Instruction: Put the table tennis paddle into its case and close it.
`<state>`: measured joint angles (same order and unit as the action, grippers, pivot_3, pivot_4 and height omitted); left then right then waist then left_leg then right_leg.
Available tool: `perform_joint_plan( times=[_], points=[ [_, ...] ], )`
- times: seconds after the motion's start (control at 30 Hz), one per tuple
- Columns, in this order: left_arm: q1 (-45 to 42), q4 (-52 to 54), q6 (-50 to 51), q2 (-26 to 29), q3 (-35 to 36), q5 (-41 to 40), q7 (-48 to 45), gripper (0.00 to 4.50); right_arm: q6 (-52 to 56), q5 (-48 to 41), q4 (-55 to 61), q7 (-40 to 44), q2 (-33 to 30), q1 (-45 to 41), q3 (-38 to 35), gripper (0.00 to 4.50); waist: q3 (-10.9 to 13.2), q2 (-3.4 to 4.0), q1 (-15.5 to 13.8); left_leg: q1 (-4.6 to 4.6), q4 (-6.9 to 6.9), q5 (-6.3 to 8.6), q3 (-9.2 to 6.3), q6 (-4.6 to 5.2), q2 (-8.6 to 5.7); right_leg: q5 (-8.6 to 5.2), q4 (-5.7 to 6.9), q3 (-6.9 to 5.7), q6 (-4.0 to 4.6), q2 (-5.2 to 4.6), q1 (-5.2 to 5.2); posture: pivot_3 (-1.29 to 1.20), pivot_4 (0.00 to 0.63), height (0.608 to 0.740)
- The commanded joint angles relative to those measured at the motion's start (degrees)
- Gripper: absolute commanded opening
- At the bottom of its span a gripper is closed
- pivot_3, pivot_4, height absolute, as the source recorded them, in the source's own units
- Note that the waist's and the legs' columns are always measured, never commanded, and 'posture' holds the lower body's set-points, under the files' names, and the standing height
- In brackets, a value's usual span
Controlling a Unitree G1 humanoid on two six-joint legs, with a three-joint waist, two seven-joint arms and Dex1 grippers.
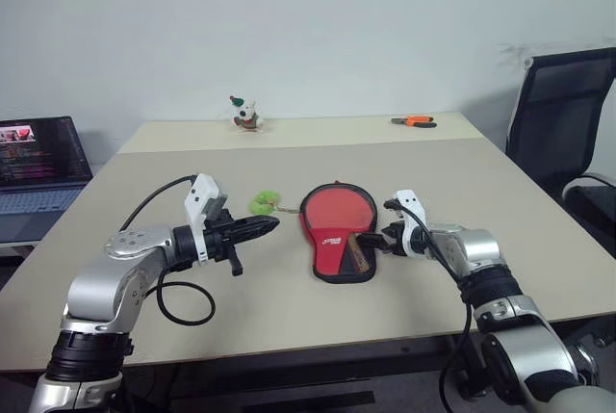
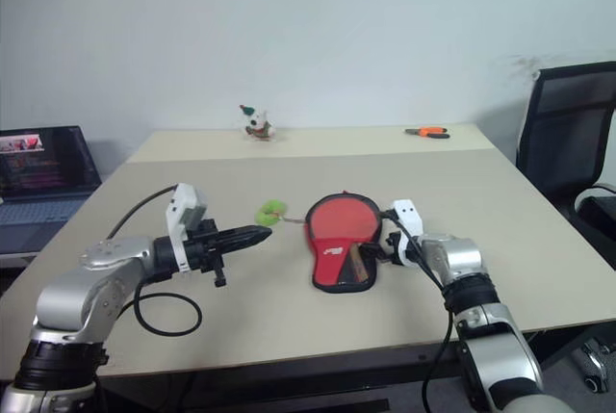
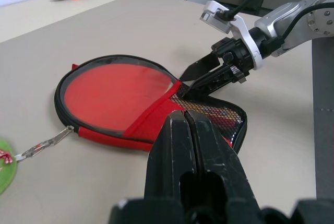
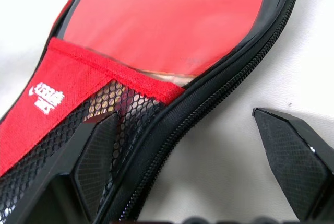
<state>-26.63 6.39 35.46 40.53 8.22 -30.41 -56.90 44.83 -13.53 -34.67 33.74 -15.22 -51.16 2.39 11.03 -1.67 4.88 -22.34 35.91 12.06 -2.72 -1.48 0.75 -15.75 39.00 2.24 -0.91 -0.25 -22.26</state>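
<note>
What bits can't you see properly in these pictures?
- Paddle handle: right wrist view, behind the case's red band and mesh.
- Case's other half: under the paddle.
- Toy at the table's far edge: left eye view, too small.
- Laptop: cut off by the edge.

From my seat, the two head eyes look forward and down over the table [image 1: 289,307] from a little way back, both taking in the open case [image 1: 337,237] at its middle and the wall beyond. My left wrist camera sights low along its own closed fingers [image 3: 190,166] across the case toward the right gripper [image 3: 201,75]. The right wrist camera sits very close over the case's zipper rim [image 4: 209,93], shared with all views.
</note>
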Motion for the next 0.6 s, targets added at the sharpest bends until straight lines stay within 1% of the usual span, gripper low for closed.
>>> perform_joint_plan(
  times=[0.03,0.17,0.27,0.43,0.5,0.6],
  points=[
    [-1.2,0.6,-1.3,1.0,0.5,-0.1,-0.2,0.03,-1.2,1.1,-3.0,0.6,1.8,-1.0,1.2,4.5,0.0,0.0,0.1,0.01,0.0,0.0,0.01,0.0,0.0,0.0,0.0,0.02,0.0,0.03,0.0,0.0,0.15,0.74],
    [-1.2,0.5,-1.5,1.2,0.5,-0.1,-0.3,0.03,-2.7,2.2,-4.9,1.8,2.7,-1.8,1.6,4.5,0.0,0.0,0.2,0.06,-0.02,0.0,0.07,0.0,0.01,0.04,-0.01,0.09,0.03,0.08,-0.02,0.0,0.15,0.74],
    [-1.0,0.5,-1.7,1.3,0.5,0.0,-0.4,0.0,-3.9,2.8,-6.0,2.3,3.6,-2.3,1.8,3.94,0.0,0.0,0.2,0.09,-0.05,0.0,0.15,-0.01,0.01,0.05,-0.01,0.14,0.04,0.1,-0.03,0.0,0.15,0.74],
    [-0.8,0.4,-1.9,1.4,0.5,0.0,-0.4,0.0,-4.2,3.6,-7.6,2.4,5.3,-3.0,1.6,2.26,0.0,0.0,0.3,0.09,-0.2,0.01,0.32,-0.01,0.04,0.03,-0.05,0.22,0.07,0.16,-0.11,0.0,0.15,0.74],
    [-0.8,0.4,-1.9,1.4,0.5,0.0,-0.5,0.0,-3.6,3.3,-7.8,2.4,5.9,-3.3,1.0,1.68,0.0,0.0,0.3,0.1,-0.22,0.02,0.35,-0.01,0.05,0.02,-0.05,0.25,0.09,0.18,-0.13,0.0,0.15,0.74],
    [-0.4,0.6,-1.8,1.7,0.6,-0.2,-0.8,0.0,-2.3,2.9,-7.6,2.6,6.6,-3.6,0.3,1.09,0.0,0.0,0.4,0.13,-0.23,0.02,0.37,-0.02,0.07,0.02,-0.05,0.27,0.09,0.18,-0.14,0.0,0.15,0.74]
  ],
)
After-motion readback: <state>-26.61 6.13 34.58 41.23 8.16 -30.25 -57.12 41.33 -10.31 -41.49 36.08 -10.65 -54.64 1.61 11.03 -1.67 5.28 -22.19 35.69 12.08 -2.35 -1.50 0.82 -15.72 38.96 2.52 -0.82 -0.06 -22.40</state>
